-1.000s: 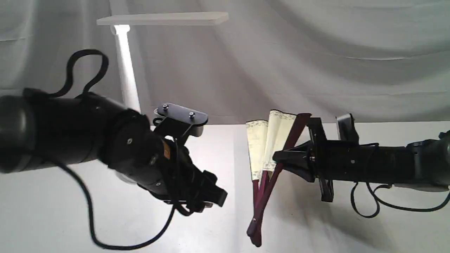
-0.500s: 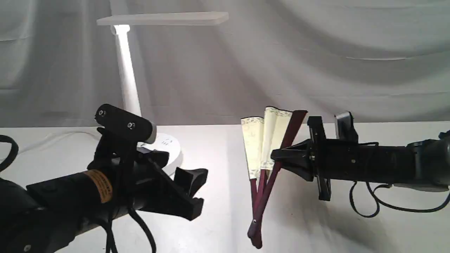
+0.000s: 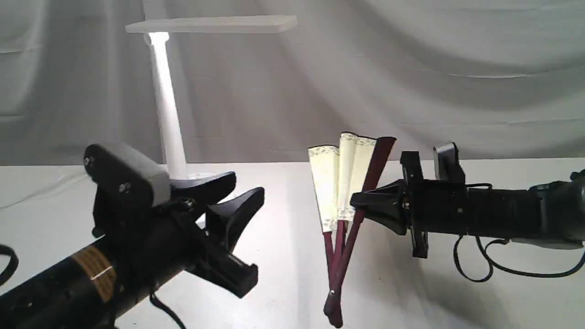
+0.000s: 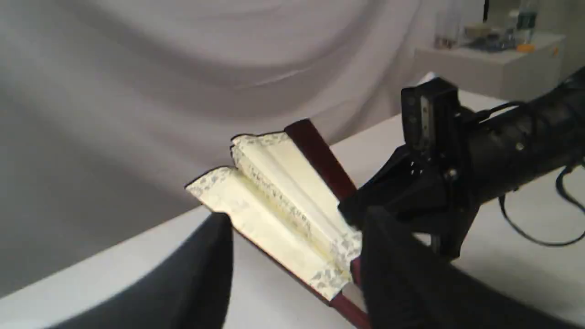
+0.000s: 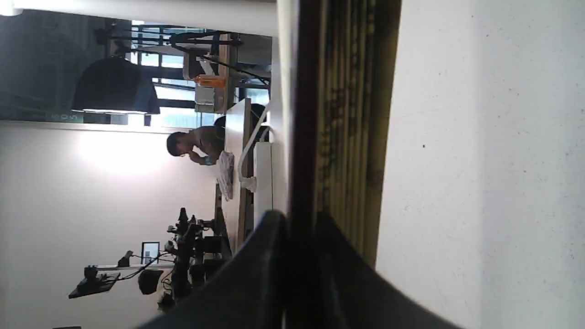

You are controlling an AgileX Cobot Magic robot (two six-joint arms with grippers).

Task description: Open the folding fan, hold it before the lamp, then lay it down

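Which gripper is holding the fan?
The right gripper, shut on the maroon outer rib of the folding fan; the left gripper stands open, apart from it.

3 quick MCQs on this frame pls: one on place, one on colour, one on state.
1. In the exterior view, where does the lamp stand relative to the folding fan?
A) left of it
B) right of it
C) lying under it

2. The fan's ribs are:
A) green
B) white
C) dark maroon

3. The fan is:
A) fully folded
B) partly open, held by the right gripper
C) fully spread into a half circle

Answers:
1 A, its stem rises left of the fan.
2 C, maroon sticks show below the cream leaf.
3 B, a few pleats stand apart while the jaws pinch an outer rib.
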